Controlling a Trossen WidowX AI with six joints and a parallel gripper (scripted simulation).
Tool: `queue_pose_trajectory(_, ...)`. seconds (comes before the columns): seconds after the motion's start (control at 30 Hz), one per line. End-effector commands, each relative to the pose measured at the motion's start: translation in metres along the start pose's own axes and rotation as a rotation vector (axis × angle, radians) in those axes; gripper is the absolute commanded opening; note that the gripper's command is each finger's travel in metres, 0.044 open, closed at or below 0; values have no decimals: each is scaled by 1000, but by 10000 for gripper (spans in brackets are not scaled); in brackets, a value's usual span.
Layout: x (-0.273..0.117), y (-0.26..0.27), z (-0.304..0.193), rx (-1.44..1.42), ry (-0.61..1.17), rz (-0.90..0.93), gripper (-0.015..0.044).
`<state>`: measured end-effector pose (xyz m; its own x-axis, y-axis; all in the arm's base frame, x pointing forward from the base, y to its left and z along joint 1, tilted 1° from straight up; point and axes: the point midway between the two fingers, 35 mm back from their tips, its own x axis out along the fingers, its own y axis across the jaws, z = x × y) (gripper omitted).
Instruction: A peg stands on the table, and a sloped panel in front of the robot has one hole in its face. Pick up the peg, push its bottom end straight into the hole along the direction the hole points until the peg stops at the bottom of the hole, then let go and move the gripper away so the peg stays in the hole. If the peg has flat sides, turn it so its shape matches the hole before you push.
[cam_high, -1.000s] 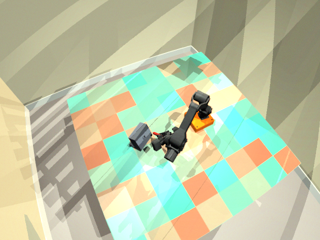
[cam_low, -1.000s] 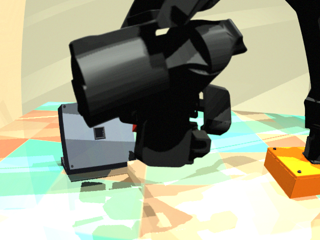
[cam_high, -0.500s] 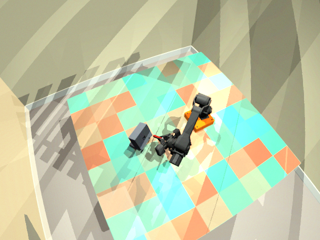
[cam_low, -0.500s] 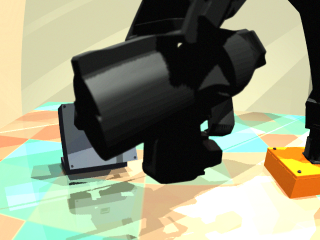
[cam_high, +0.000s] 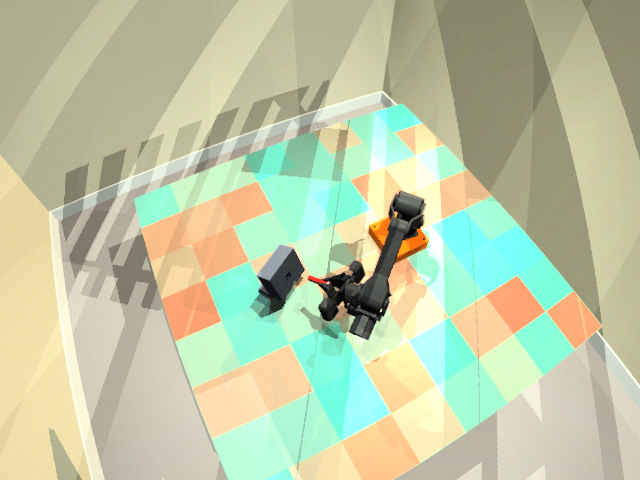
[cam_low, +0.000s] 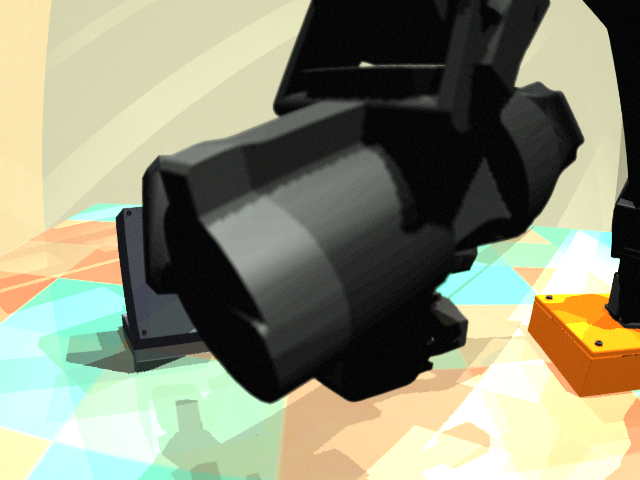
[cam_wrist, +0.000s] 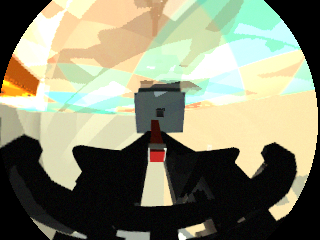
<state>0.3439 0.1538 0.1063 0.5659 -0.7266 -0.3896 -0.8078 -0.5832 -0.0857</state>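
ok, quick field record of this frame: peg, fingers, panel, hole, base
peg: red, held level, tip toward panel, not yet in
fingers: shut on peg
panel: grey, sloped, left of gripper in top view
hole: dark, in line above peg tip in wrist view
base: orange block on the checkered table
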Motion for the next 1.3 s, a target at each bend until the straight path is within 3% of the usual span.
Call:
queue_pose_trajectory(0.0,1,-2,4,-28,14,-8,0)
queue_pose_trajectory(1.27,35,-10,4,-67,43,-47,0)
